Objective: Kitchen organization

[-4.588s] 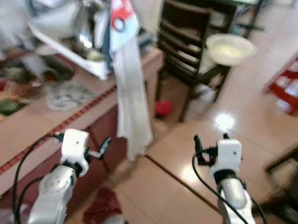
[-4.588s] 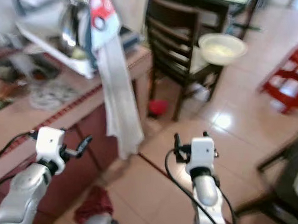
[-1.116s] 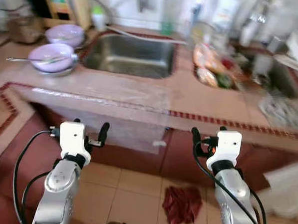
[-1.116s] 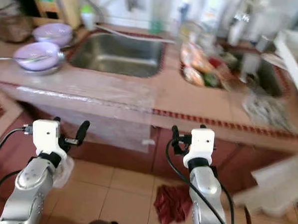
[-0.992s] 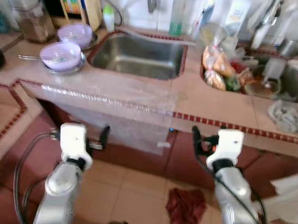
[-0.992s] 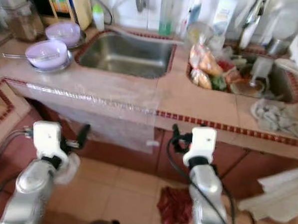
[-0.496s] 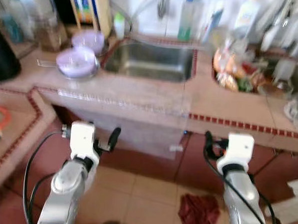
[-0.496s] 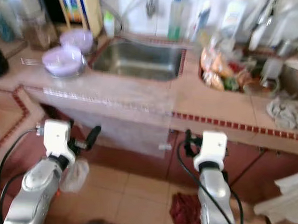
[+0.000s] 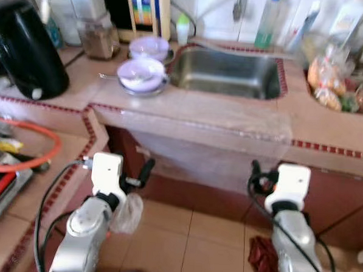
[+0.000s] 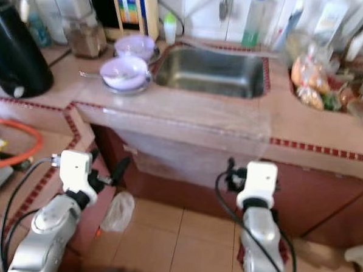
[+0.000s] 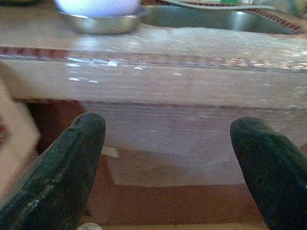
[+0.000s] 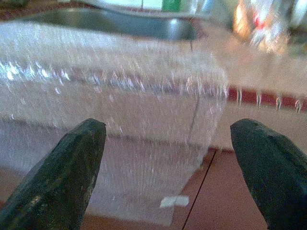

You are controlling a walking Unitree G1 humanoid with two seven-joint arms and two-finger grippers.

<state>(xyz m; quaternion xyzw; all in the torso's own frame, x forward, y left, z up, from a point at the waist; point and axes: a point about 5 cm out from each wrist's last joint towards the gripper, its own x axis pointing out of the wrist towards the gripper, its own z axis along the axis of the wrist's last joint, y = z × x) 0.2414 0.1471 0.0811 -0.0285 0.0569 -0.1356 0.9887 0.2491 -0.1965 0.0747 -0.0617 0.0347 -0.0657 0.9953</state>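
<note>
Two grippers hang low in front of a tiled counter (image 9: 328,128), held off the floor and short of the cabinet face: the left gripper (image 11: 168,163) and the right gripper (image 12: 170,165) each have their black fingers spread wide and hold nothing. Between them and the counter top, a clear plastic sheet (image 9: 230,129) drapes over the near edge of the counter below the steel sink (image 9: 227,74). Left of the sink stand two lilac bowls (image 9: 140,73), the nearer one in a metal dish with a utensil handle sticking out to the left. Further left sit a black kettle (image 9: 25,48) and a glass jar (image 9: 96,37). Bottles (image 9: 266,21) line the far wall behind the sink, and bagged food (image 9: 324,79) lies to the right. A red rag (image 9: 260,259) lies on the floor by the right arm, and a crumpled clear bag (image 10: 118,212) lies near the left arm.
</note>
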